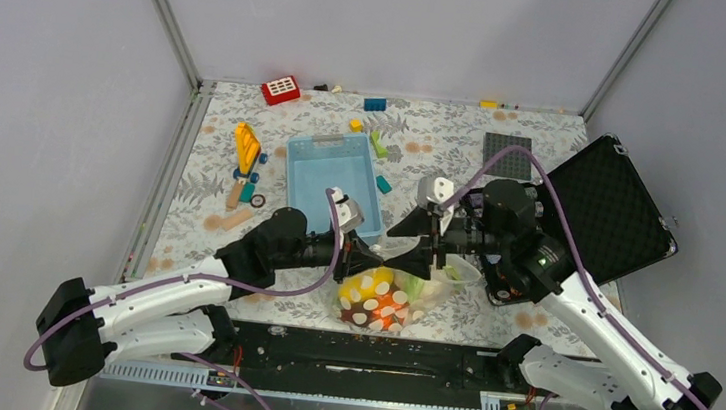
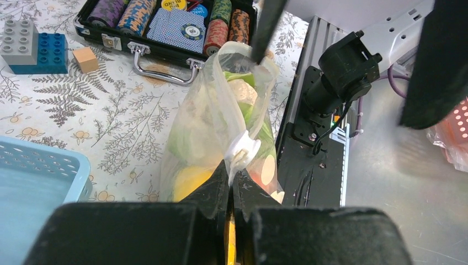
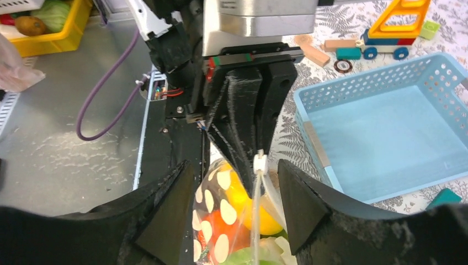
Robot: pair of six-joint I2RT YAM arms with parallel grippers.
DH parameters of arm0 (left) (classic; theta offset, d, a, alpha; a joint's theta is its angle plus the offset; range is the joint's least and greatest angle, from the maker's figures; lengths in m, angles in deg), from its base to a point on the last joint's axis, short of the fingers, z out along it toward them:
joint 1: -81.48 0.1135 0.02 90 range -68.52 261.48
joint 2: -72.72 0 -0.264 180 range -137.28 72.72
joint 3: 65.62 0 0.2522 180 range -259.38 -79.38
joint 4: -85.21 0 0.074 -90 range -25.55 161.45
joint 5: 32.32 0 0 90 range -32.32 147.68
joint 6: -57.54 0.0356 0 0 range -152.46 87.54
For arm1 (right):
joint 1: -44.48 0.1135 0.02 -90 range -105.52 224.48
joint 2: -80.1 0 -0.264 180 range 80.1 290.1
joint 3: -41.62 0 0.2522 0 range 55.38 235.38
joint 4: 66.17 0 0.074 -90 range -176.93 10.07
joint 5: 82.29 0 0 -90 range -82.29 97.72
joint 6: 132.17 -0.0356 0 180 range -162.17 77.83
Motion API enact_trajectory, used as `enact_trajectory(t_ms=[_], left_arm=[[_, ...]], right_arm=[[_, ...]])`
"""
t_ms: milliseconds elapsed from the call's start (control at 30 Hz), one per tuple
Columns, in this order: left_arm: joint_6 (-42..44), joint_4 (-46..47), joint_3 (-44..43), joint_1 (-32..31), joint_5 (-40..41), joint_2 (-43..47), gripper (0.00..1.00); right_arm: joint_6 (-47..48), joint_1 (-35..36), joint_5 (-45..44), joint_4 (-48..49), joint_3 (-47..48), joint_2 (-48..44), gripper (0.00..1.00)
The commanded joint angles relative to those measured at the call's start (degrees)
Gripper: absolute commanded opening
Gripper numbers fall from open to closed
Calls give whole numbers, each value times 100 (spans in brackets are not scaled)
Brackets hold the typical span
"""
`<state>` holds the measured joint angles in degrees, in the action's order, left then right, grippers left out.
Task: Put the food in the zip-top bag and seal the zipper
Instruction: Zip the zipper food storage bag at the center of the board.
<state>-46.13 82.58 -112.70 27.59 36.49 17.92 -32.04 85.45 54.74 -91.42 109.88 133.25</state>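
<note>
The zip-top bag, clear with white dots, hangs between my two grippers just above the table's near edge. The food is inside: yellow, red-orange and green-white pieces. My left gripper is shut on the bag's top edge right behind the white slider of the zipper, as the left wrist view shows. My right gripper is open, its fingers wide apart on either side of the bag's mouth edge. Neither of its fingers touches the bag's far end.
A light-blue basket stands behind the bag. An open black case with poker chips lies at the right. Bricks, a wooden block, a toy vehicle and a grey baseplate are scattered at the back.
</note>
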Motion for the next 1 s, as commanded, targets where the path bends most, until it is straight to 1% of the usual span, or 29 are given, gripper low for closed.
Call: enact_trajectory(t_ms=[0, 133, 367, 567, 800, 967], left_arm=[[119, 134, -365, -42, 125, 54, 0], [119, 151, -377, -57, 141, 23, 0], [157, 136, -383, -104, 99, 29, 0], [215, 86, -416, -139, 99, 0, 0], [242, 97, -396, -157, 193, 1, 0], [242, 134, -400, -183, 171, 15, 0]], right_arm=[[371, 169, -619, -412, 438, 347, 64], [408, 355, -715, -451, 489, 543, 62], [543, 500, -1285, -564, 545, 781, 59], [534, 508, -1312, -587, 683, 981, 56], [632, 528, -1077, -764, 695, 1022, 38], [632, 539, -892, -827, 684, 1038, 37]])
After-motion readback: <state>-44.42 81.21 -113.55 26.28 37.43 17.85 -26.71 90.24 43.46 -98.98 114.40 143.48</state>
